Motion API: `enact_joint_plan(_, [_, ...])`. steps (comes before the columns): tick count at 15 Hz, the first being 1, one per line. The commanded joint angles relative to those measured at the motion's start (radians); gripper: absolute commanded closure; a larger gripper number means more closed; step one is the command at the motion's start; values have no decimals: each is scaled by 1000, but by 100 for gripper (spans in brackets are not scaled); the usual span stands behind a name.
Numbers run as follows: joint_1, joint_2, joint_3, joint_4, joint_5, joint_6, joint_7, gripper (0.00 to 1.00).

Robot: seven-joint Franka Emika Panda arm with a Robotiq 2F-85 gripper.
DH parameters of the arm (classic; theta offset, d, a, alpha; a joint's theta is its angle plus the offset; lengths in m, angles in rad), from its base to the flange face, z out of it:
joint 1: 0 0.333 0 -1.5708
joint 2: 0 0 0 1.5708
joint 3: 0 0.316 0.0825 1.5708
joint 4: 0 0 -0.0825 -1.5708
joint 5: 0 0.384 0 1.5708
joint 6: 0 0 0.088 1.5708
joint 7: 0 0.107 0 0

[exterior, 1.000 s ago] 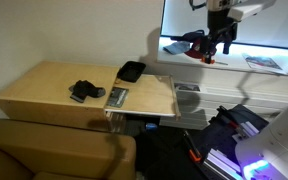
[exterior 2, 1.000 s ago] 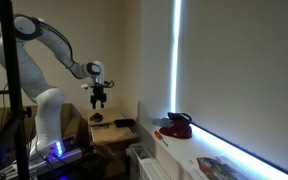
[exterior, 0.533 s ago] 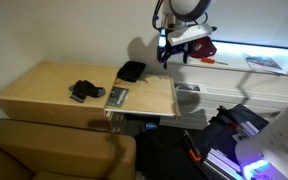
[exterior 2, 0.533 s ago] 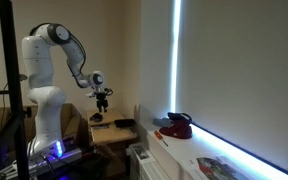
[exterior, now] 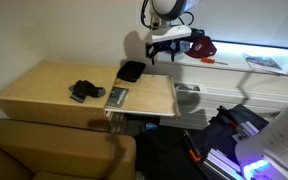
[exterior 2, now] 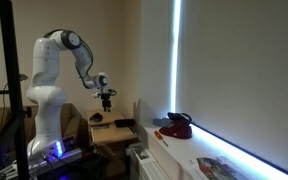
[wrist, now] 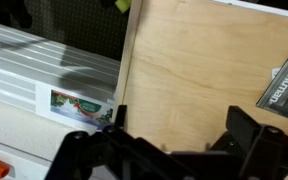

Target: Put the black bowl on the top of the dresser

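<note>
Wrist view: tool [wrist: 169, 148] spread, empty, above dresser tabletop [wrist: 194, 70]; black bowl [exterior: 131, 71], seen only in the exterior views, near tabletop's back corner, so an off-centre descent could knock it off.

dark flat item [wrist: 287, 82] on the dresser [wrist: 194, 70]: white lettering along its length, cut off by the frame edge; it reads roughly "pleman", not certain
colour sticker [wrist: 81, 104] on the white ledge [wrist: 24, 70]: print too small to read
both exterior views: no legible text
</note>
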Motion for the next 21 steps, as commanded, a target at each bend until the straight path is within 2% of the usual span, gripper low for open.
enact_joint_plan(1, [54,157,-30,78,75,104,166,0])
enact_joint_plan(4, [99,270,-56,172,148,192,287,0])
enact_joint_plan(6, [131,351,-98,239,173,253,368,0])
enact_joint_plan(8, [154,405,-136,300,214,266,438,0])
enact_joint_plan(9, [161,342,-129,229,199,253,379,0])
enact_joint_plan(11, [166,392,-148,279,216,261,406,0])
enact_joint_plan(13, [175,407,-163,278,197,243,409,0])
enact_joint_plan(14, [187,451,-184,298,196,250,453,0])
enact_joint_plan(17, [173,539,-183,321,294,353,521,0])
enact_joint_plan(21, [170,635,-181,370,416,495,542,0])
